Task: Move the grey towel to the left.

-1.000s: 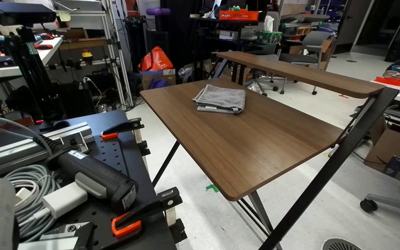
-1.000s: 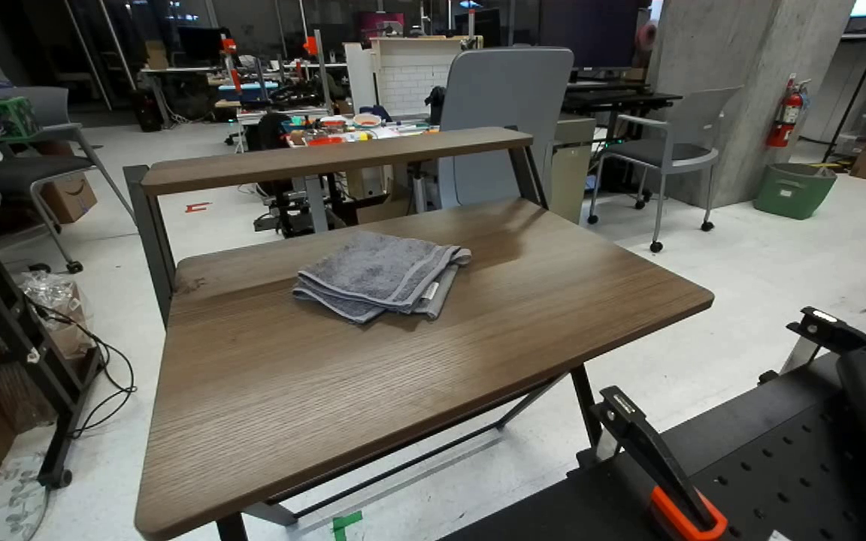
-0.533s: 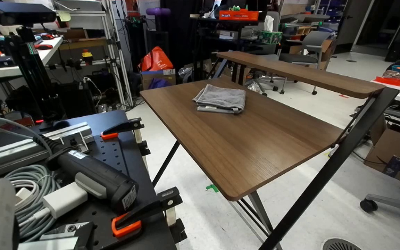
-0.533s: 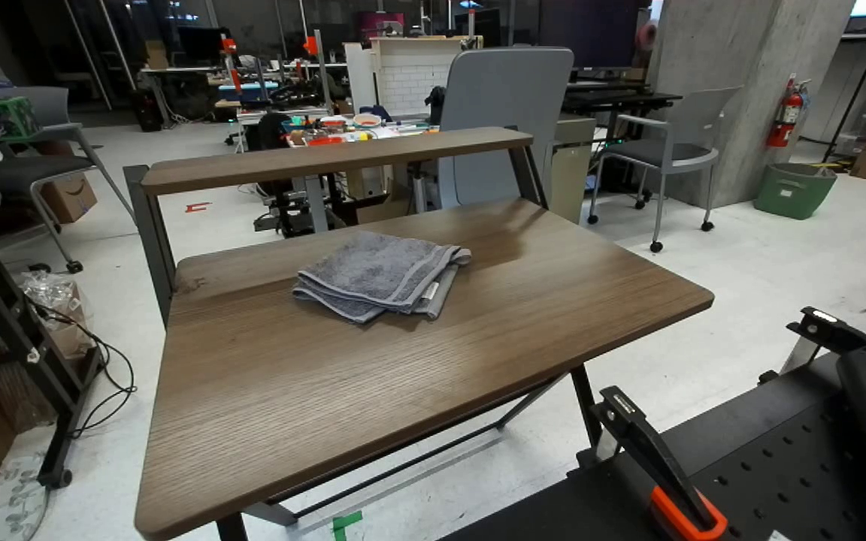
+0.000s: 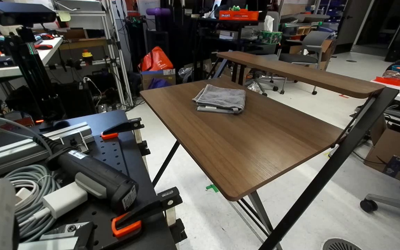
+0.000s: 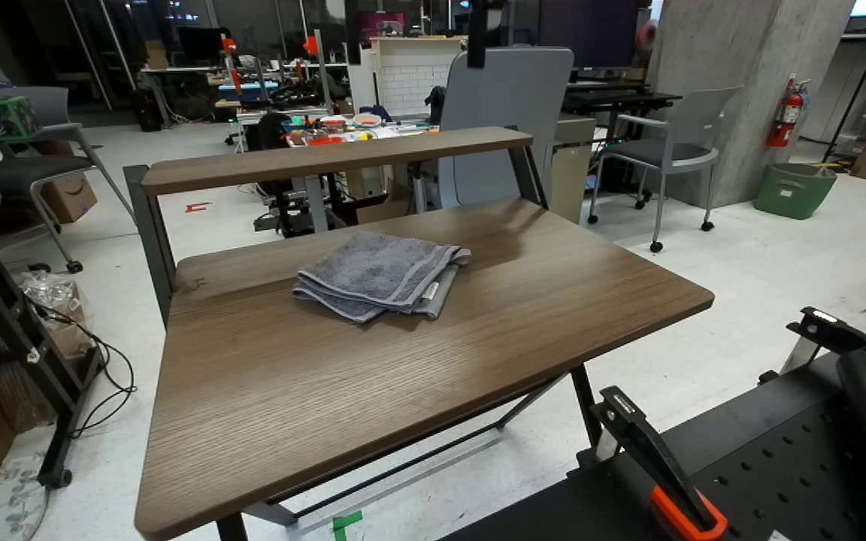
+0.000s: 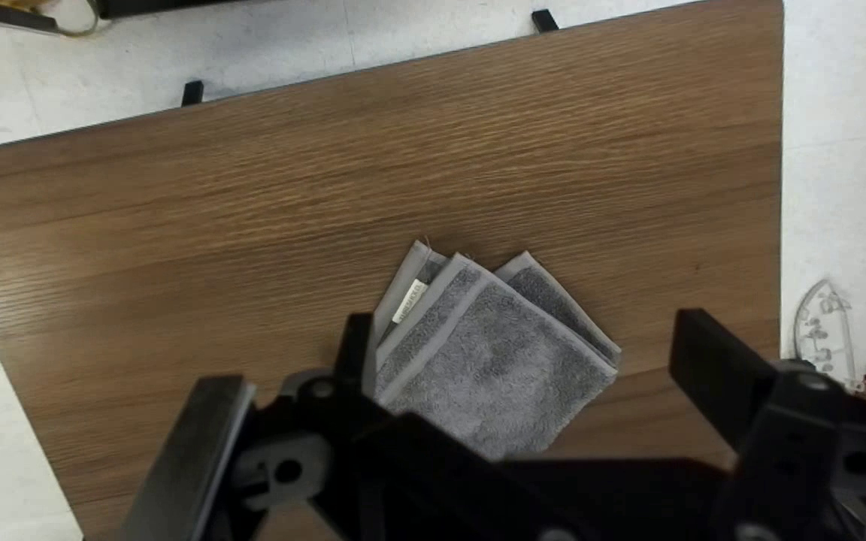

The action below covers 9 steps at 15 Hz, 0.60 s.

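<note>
The grey towel (image 5: 221, 99) lies flat and folded on the brown tabletop (image 5: 241, 146), toward the end away from the camera. It also shows in an exterior view (image 6: 384, 272), a little back of the table's middle, with a small white tag. In the wrist view the towel (image 7: 493, 361) lies below my gripper (image 7: 527, 321), between its spread fingers, its lower part hidden by the gripper. My gripper (image 6: 415, 61) is open and empty, high above the table and apart from the towel, at the top edge of an exterior view.
A raised brown shelf (image 6: 335, 159) runs along one long side of the table, held by dark slanted legs (image 5: 332, 166). A black bench (image 5: 113, 152) with orange-tipped clamps (image 5: 127, 227), cables and a black tool stands beside the opposite side.
My gripper has come down into the top of an exterior view, where it did not show before. The towel has not moved.
</note>
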Available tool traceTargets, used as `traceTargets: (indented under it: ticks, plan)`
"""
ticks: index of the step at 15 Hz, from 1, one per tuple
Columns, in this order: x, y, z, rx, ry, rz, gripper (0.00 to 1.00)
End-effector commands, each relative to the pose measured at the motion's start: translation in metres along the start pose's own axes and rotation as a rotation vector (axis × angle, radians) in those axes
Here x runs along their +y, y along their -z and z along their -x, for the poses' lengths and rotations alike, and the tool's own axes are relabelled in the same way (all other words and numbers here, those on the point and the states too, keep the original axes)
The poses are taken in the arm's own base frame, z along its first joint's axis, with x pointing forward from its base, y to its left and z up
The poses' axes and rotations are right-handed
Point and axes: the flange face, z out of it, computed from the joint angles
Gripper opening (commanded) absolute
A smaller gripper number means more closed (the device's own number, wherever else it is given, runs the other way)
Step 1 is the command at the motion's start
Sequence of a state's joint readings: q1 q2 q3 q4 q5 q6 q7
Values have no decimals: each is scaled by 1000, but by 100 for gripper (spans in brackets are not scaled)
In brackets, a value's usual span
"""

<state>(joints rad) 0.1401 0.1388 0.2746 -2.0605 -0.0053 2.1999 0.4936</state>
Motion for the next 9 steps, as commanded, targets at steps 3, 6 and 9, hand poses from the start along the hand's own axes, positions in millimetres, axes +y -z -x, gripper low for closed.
traceTargets:
  ticks: [3,6,9]
  plan:
    - [-13,-62,-55,-5,-6,39,100]
    - [-21,-99,-74,-26,-11,41,100]
    - [-33,-134,-87,-50,-11,48,100]
